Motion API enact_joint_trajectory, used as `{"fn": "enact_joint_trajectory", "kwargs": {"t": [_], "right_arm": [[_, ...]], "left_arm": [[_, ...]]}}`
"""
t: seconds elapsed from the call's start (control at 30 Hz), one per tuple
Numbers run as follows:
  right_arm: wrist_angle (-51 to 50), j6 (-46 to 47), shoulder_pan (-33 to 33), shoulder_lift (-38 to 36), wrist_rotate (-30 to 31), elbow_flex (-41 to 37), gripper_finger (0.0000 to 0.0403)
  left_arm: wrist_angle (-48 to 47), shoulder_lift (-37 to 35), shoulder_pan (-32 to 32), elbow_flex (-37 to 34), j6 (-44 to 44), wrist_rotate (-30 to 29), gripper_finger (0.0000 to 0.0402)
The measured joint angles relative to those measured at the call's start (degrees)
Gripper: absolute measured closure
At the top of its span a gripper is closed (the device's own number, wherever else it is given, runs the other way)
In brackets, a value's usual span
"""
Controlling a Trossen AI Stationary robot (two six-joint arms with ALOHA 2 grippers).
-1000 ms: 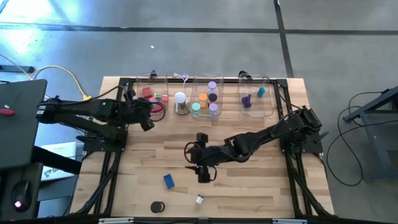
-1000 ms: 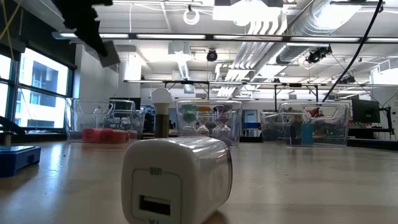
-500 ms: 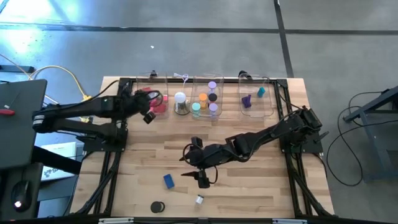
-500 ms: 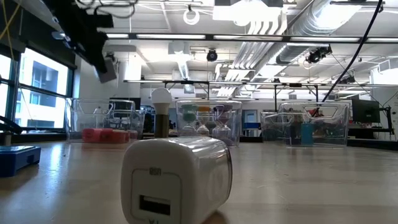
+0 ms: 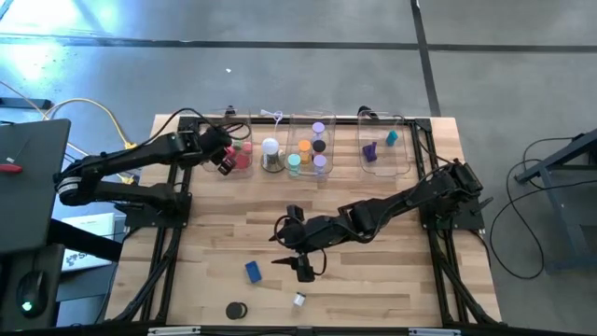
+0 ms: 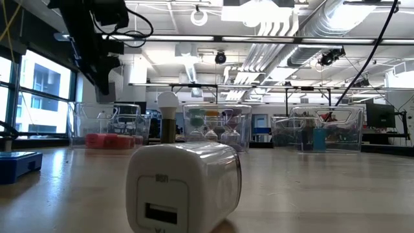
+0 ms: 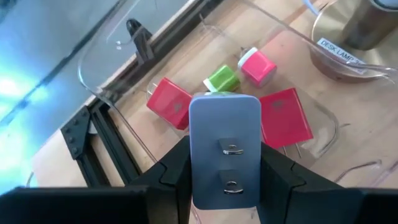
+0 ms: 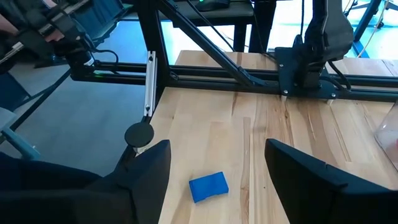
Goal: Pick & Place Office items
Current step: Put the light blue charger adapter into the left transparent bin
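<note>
Left gripper [image 7: 224, 186]: clamped on a grey plug [image 7: 224, 149], red plugs [image 7: 285, 124] in the bin [image 7: 99, 74] beneath. Right gripper [image 8: 217, 168]: spread wide, blue block [image 8: 208, 186] just ahead.

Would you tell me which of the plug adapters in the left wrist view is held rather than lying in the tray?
The grey-blue adapter, clamped in the left gripper; the red, green and pink ones lie below.
</note>
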Motion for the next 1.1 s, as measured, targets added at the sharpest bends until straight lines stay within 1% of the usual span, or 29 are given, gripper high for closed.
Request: {"fn": "enact_joint_trajectory", "kwargs": {"t": [0.17, 0.33, 0.53, 0.73, 0.93, 1.1], "right_arm": [[0.02, 0.0, 0.0, 0.01, 0.0, 0.0, 0.0154], [0.02, 0.0, 0.0, 0.02, 0.0, 0.0, 0.0154], [0.02, 0.0, 0.0, 0.02, 0.0, 0.0, 0.0154], [0.02, 0.0, 0.0, 0.02, 0.0, 0.0, 0.0154], [0.02, 0.0, 0.0, 0.02, 0.0, 0.0, 0.0154], [0.02, 0.0, 0.0, 0.02, 0.0, 0.0, 0.0154]], "left_arm": [[0.23, 0.37, 4.65, 0.0, 1.07, 4.18, 0.029], [0.11, 1.44, 9.3, 0.0, 1.44, 10.68, 0.029], [0.14, 2.62, 12.73, 0.0, 0.26, 11.27, 0.029], [0.99, 8.04, 15.65, 0.0, -0.14, 16.08, 0.029], [0.88, 13.51, 16.84, 0.0, -3.28, 16.06, 0.029], [0.96, 15.77, 18.21, 0.0, -8.4, 16.08, 0.029]]}}
